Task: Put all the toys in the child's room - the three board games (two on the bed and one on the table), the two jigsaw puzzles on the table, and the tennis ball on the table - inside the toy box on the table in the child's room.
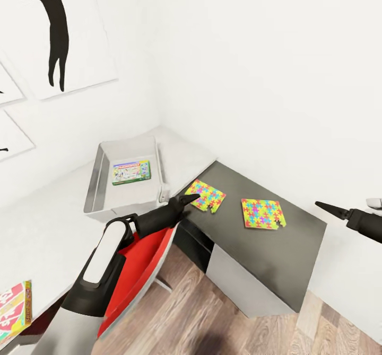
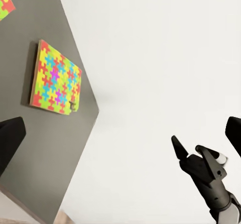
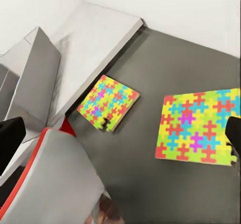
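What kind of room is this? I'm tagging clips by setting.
Probably a child's room: jigsaw puzzles on a corner desk, a board game in a grey toy box, sports-silhouette pictures.

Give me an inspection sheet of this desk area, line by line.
Surface: L-shaped desk, light grey top joining a dark grey section.
Job's things: toy box holds one white-green board game; two jigsaw puzzles lie flat on the dark section; another board game at the light top's near edge.
Clutter: nothing seen.
Hands: left hand beside the nearer puzzle; right hand off the desk's end; both empty.
Cables: nothing seen.
Surroundings: red chair, wood floor, white walls, silhouette pictures.
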Motion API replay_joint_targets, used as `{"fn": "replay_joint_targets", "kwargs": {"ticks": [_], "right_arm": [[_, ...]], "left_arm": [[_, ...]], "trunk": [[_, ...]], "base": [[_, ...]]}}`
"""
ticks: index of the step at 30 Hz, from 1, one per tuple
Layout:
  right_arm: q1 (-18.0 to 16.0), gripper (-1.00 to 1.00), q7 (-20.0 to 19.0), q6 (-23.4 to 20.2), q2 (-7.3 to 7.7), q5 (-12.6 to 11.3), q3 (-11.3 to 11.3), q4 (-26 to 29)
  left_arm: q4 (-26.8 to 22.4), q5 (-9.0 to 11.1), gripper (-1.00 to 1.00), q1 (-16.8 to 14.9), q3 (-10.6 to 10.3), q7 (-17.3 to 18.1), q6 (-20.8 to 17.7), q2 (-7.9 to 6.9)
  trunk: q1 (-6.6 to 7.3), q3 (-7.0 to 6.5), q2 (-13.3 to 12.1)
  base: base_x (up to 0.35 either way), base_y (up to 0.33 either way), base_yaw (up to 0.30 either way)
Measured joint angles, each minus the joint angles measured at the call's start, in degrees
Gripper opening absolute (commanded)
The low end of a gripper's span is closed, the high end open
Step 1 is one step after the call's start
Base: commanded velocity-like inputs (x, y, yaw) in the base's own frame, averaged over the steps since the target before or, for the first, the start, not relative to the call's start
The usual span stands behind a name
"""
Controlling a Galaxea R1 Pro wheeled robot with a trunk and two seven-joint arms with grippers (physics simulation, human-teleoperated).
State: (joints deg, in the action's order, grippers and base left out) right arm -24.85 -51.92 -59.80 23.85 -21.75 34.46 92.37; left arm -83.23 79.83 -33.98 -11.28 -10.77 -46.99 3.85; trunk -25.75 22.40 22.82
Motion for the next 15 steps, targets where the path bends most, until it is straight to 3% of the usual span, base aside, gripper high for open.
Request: {"fn": "replay_joint_targets", "kwargs": {"ticks": [15], "right_arm": [[2.9, 1.00, 0.0, 0.0, -0.02, 0.2, 0.1, 0.0]], "left_arm": [[0.3, -0.1, 1.00, 0.0, 0.0, -0.1, 0.3, 0.00]], "trunk": [[0.00, -1.02, 0.0]], "base": [[0.000, 0.000, -0.213]]}}
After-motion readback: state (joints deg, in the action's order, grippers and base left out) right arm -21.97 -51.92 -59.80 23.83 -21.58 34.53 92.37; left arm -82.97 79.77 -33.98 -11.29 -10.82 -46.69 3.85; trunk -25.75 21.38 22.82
